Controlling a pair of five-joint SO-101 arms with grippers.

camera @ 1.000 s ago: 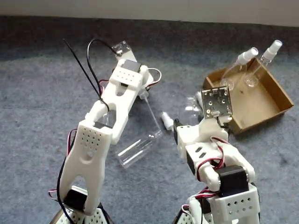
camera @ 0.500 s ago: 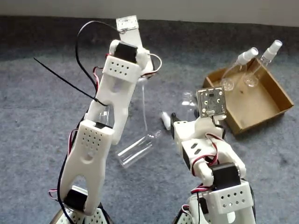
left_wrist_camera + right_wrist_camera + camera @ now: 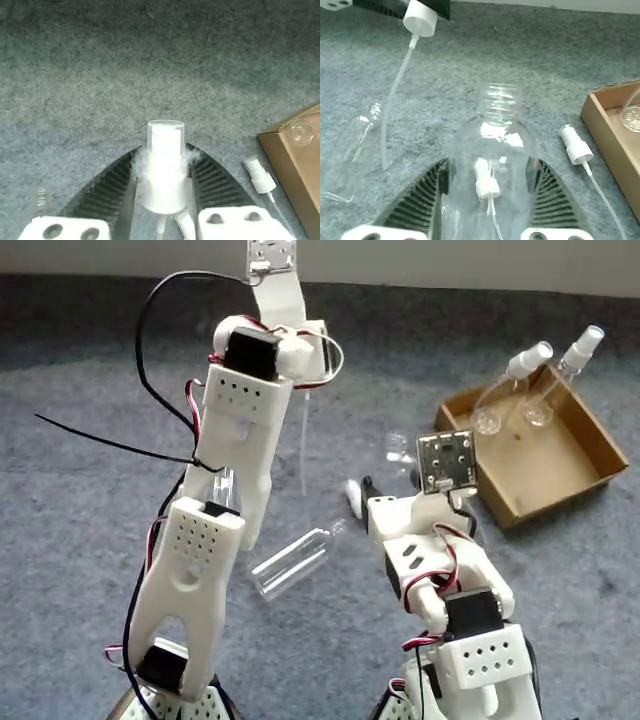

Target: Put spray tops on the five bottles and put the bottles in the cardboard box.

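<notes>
Height is what changed: the left gripper (image 3: 164, 152), clamped on the white plastic long-tubed spray top (image 3: 164, 175), sits higher than a second ago. The right gripper (image 3: 492, 165) stays closed around the clear round open-necked bottle (image 3: 492, 135), over the grey carpeted bench (image 3: 80, 540) beside the brown cardboard box (image 3: 555, 465) (two capped bottles (image 3: 520, 380) rest in it).

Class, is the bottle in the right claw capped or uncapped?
Uncapped: the bottle in the right claw shows a bare, open threaded neck.
</notes>
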